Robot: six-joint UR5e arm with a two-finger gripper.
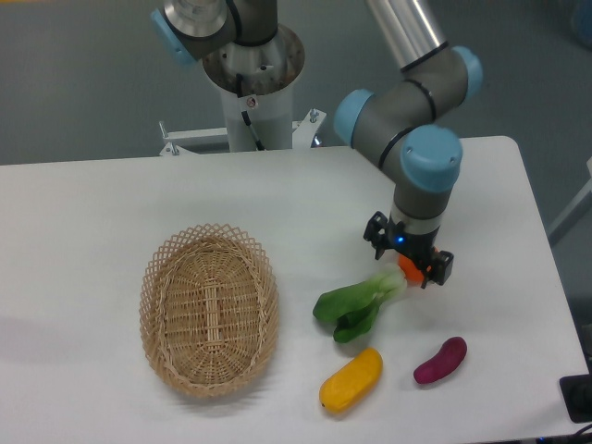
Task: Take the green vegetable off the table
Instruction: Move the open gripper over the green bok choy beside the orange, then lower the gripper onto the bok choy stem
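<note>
The green vegetable (356, 305), a small bok choy, lies on the white table (92, 213) right of centre. Its dark leaves point left and its pale stalk end (392, 282) points up and right. My gripper (410, 269) is lowered right at the stalk end, with an orange fruit showing against the stalk. The fingers are open, not closed on the stalk. The leaves seem to rest on the table.
An oval wicker basket (210, 308) stands left of the bok choy. A yellow oblong vegetable (351, 380) and a purple one (440, 360) lie near the front edge, just below the bok choy. The robot base (252, 83) is at the back.
</note>
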